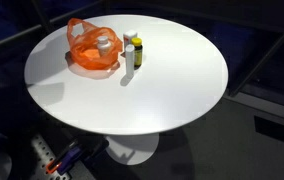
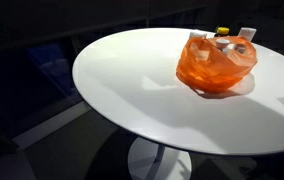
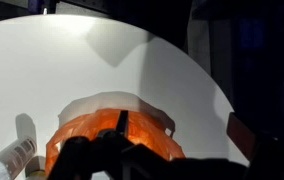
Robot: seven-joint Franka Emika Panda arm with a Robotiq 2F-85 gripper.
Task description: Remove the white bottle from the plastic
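An orange plastic bag (image 1: 90, 55) lies open on the round white table (image 1: 172, 90). The white bottle (image 1: 103, 44) sits inside it; in an exterior view its top (image 2: 229, 47) shows above the bag's rim (image 2: 207, 68). In the wrist view the bag (image 3: 92, 132) is at the bottom edge, just below my gripper (image 3: 182, 128). The gripper's dark fingers stand wide apart, open and empty. The bottle inside the bag is hidden in the wrist view. The gripper does not show in either exterior view.
Three small bottles stand right beside the bag, two white and one yellow-capped (image 1: 136, 52). They show behind the bag in an exterior view (image 2: 222, 31). A bottle (image 3: 10, 158) shows at the wrist view's lower left. The surroundings beyond the table edge are dark.
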